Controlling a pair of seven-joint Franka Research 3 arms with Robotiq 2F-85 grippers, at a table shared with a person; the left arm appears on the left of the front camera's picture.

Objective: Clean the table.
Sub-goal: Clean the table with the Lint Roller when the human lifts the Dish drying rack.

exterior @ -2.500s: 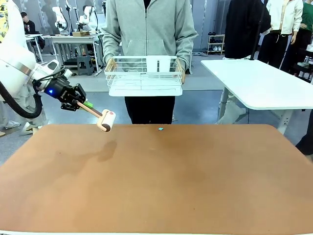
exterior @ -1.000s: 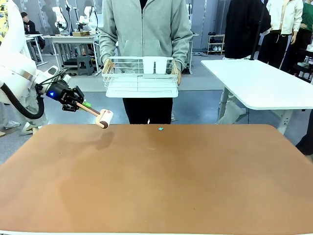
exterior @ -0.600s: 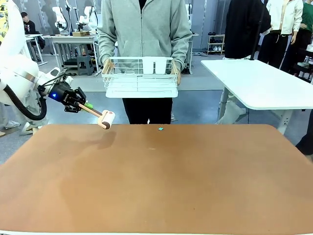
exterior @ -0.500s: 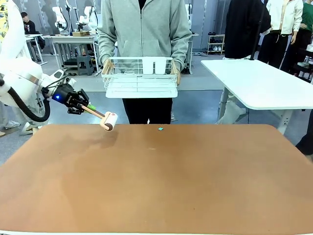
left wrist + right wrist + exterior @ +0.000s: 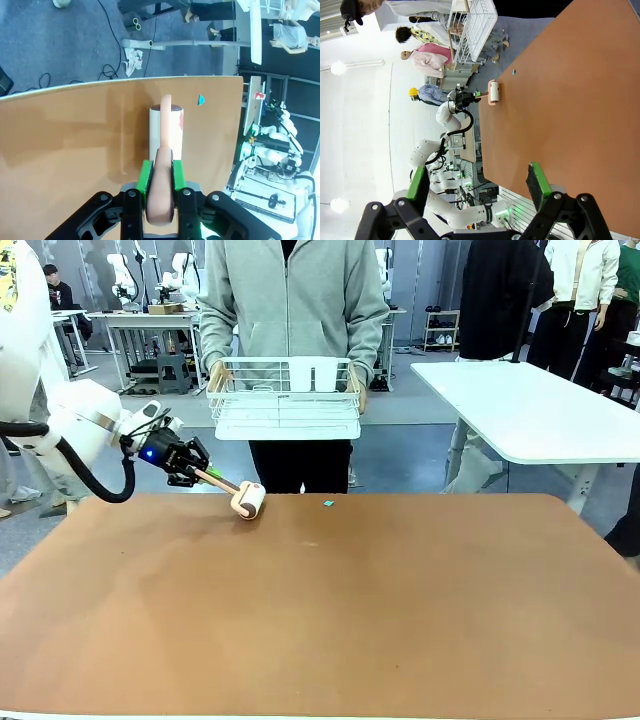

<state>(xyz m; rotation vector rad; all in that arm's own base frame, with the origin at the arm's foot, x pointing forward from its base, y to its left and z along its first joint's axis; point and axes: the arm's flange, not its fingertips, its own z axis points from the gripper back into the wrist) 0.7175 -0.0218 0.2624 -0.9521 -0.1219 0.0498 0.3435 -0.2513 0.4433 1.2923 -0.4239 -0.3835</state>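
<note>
Left pincer (image 5: 192, 466) is clamped on the peach handle of a lint roller (image 5: 247, 500) with a white sticky drum. The drum is at the far edge of the smooth reddish-brown matte tabletop (image 5: 320, 620), left of middle; we can't tell if it's touching down. The tabletop looks rigid, flat and slick, so we reckon the drum will roll freely under a light press. The roller looks light with a stiff handle, and the hold on the handle's end looks right to us. A small teal scrap (image 5: 329, 503) lies near the far edge, right of the drum and apart from it. Left wrist view adds what front can't: the handle centred between the green pads (image 5: 146, 175), drum square to it. Right wrist view shows the right pincer (image 5: 478, 181) spread wide and empty. A person at the far side holds a white wire basket (image 5: 285, 390).
</note>
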